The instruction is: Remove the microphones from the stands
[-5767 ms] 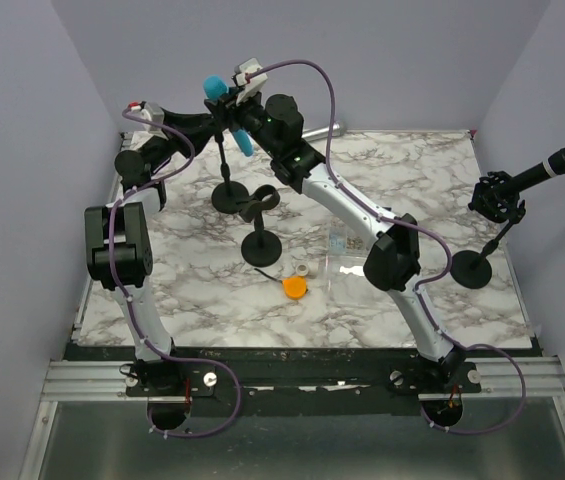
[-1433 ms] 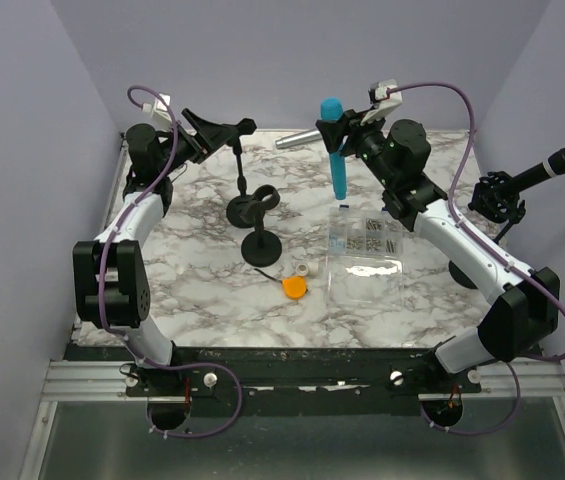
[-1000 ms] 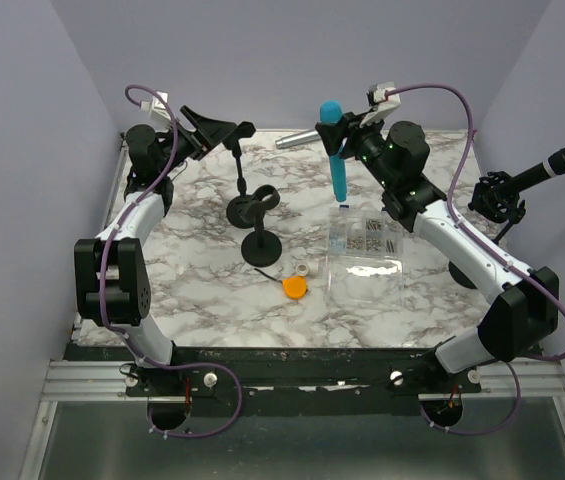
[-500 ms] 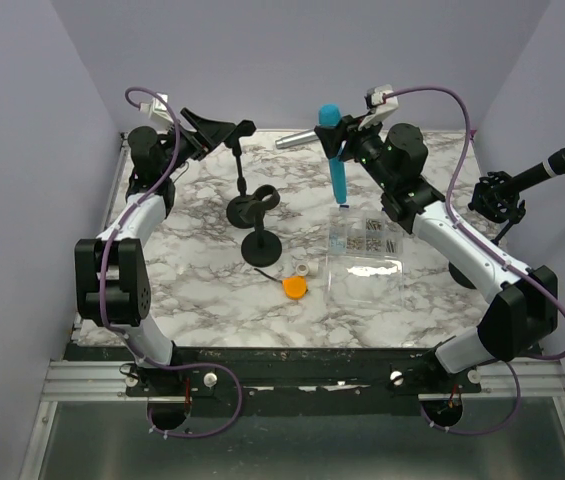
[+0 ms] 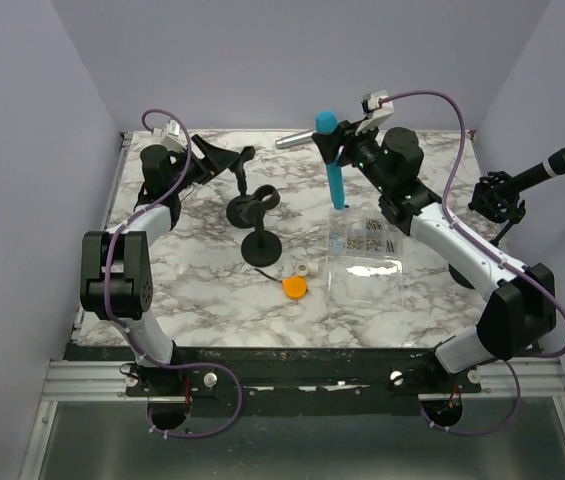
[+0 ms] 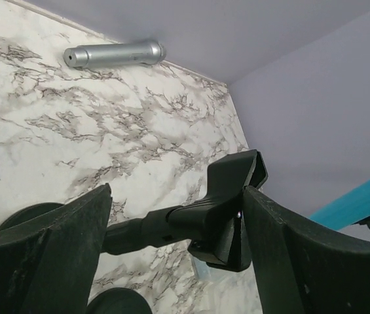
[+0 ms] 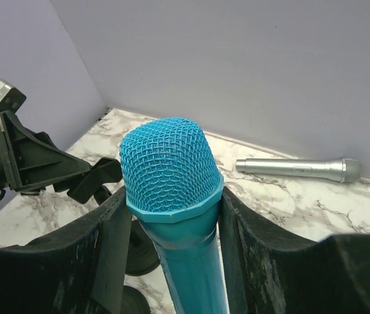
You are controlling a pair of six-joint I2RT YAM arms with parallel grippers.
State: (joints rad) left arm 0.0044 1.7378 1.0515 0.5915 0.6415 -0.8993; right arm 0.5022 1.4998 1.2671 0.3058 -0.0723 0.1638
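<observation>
Already the blue microphone (image 5: 335, 170) hangs clear of its stand (image 5: 243, 178), upright in the upper middle of the frame above the counter (image 5: 192, 280), clenched in the right end effector (image 5: 340, 148). At upper left, the left end effector (image 5: 227, 158) has dipped lower and its jaws have widened around the empty clip (image 6: 230, 209). Whether they grip it, I cannot tell. Removal looks done.

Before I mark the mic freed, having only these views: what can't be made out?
- Right wrist view: the blue microphone's handle end is cut off by the bottom edge.
- Left wrist view: the stand clip's rod is hidden behind a finger before its base.
- Top view: the clear box's contents are too small to identify.
- Top view: too small to tell whether the left gripper touches the stand clip.
</observation>
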